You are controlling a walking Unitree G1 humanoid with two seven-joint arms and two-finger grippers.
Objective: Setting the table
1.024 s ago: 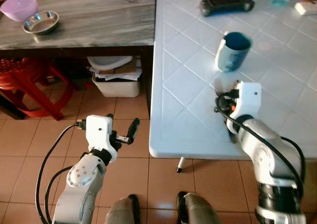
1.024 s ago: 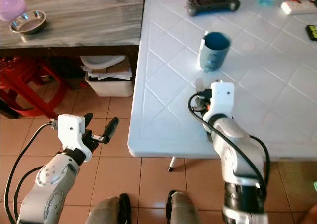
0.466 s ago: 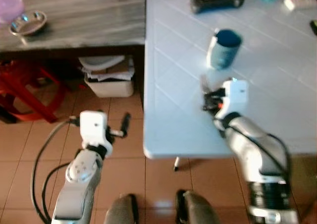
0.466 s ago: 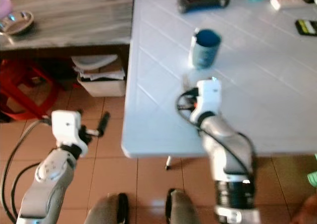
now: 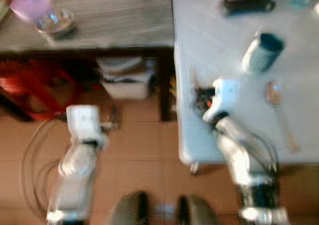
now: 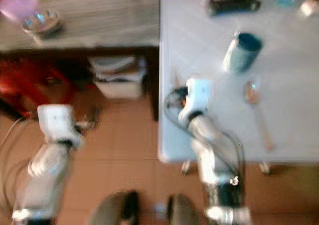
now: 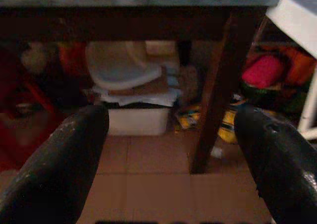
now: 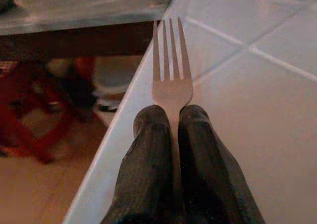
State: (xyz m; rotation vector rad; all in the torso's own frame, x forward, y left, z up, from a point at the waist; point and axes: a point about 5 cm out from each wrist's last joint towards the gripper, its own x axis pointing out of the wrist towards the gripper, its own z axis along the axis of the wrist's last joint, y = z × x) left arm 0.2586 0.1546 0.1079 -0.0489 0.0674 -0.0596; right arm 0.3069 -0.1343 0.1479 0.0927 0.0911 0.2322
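My right gripper (image 8: 171, 115) is shut on a silver fork (image 8: 168, 70), whose tines point out over the left edge of the white table (image 8: 257, 110). From the head the right gripper (image 5: 200, 93) sits low by that edge, left of a teal cup (image 5: 262, 51). A spoon (image 5: 276, 105) lies on the table in front of the cup. My left gripper (image 7: 168, 149) hangs open over the tiled floor, nothing between its fingers (image 7: 64, 159). The head views are blurred.
A grey wooden table (image 5: 114, 26) stands to the left with a pink bowl (image 5: 32, 6) and a steel bowl (image 5: 57, 21). Under it are a red stool (image 5: 30, 85) and a white bin (image 5: 127, 80). A black controller (image 5: 246, 5) lies at the white table's far side.
The camera has swung and the picture is blurred. My right gripper with the fork has moved left, from in front of the cup to the table's left edge. A spoon now shows beside the arm.
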